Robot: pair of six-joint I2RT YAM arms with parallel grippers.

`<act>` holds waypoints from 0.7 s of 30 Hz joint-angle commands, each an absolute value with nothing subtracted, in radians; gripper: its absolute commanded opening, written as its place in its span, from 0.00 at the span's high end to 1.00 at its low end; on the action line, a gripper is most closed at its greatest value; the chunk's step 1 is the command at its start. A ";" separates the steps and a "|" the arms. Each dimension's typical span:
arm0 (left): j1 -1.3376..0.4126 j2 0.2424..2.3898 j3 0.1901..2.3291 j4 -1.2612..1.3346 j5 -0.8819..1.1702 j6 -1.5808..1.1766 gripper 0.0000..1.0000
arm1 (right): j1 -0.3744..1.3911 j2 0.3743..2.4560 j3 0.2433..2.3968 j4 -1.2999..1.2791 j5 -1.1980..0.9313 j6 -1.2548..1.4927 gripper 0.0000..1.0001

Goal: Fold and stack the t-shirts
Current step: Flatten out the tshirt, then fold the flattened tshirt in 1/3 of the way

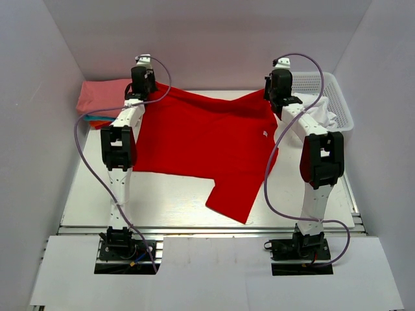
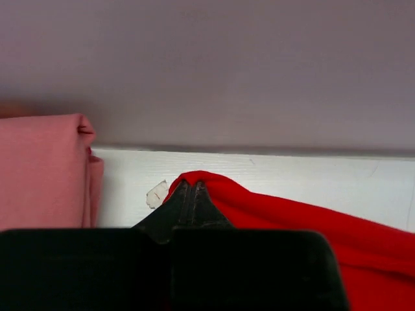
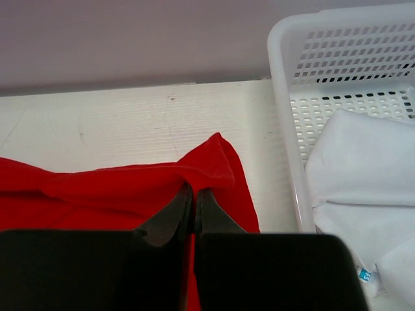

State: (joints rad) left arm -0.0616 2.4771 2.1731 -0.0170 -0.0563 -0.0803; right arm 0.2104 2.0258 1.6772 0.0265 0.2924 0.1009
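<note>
A bright red t-shirt lies spread over the middle of the table, with one sleeve pointing to the near edge and a small white label near its right side. My left gripper is shut on the shirt's far-left corner. In the left wrist view the red cloth humps over the closed tips of that gripper. My right gripper pinches the far-right corner. In the right wrist view a peak of the red shirt rises just past that gripper.
A folded pink shirt sits at the back left on teal and orange-red cloth, close to my left gripper. A white perforated basket holding white cloth stands at the back right. The back wall is close behind both grippers.
</note>
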 commanded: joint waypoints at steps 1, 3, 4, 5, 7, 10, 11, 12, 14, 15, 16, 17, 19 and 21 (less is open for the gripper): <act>-0.058 2.482 2.229 0.028 -0.014 -0.026 1.00 | 0.206 2.026 1.741 0.048 0.298 0.104 1.00; -0.058 2.497 2.229 0.014 -0.058 -0.026 1.00 | 0.206 2.036 1.756 0.023 0.294 0.112 1.00; -0.058 2.497 2.229 -0.004 -0.073 -0.026 1.00 | 0.206 2.030 1.755 0.018 0.291 0.124 1.00; -0.058 2.497 2.229 -0.026 -0.092 -0.026 1.00 | 0.203 2.022 1.744 0.015 0.284 0.130 1.00; -0.058 2.477 2.185 -0.035 -0.153 -0.026 1.00 | 0.207 1.996 1.727 0.002 0.278 0.144 1.00; -0.049 2.416 2.120 -0.074 -0.216 -0.061 1.00 | 0.209 1.948 1.686 -0.075 0.255 0.176 1.00; -0.049 2.399 2.068 -0.074 -0.216 -0.072 1.00 | 0.206 1.939 1.678 -0.087 0.253 0.196 1.00; -0.049 2.385 2.053 -0.060 -0.216 -0.072 1.00 | 0.210 1.906 1.636 -0.124 0.235 0.216 1.00; -0.040 2.376 2.052 -0.089 -0.229 -0.091 1.00 | 0.210 1.885 1.605 -0.143 0.232 0.256 1.00; -0.040 2.367 2.052 -0.121 -0.229 -0.100 1.00 | 0.209 1.861 1.570 -0.164 0.232 0.277 1.00; -0.040 2.367 2.040 -0.130 -0.219 -0.100 1.00 | 0.209 1.838 1.533 -0.172 0.227 0.284 1.00; -0.040 2.347 2.014 -0.130 -0.206 -0.100 1.00 | 0.210 1.824 1.519 -0.176 0.222 0.296 1.00; -0.040 2.332 1.990 -0.140 -0.206 -0.100 1.00 | 0.210 1.775 1.453 -0.202 0.216 0.314 1.00; -0.040 2.310 1.976 -0.184 -0.206 -0.112 1.00 | 0.210 1.744 1.398 -0.207 0.204 0.339 1.00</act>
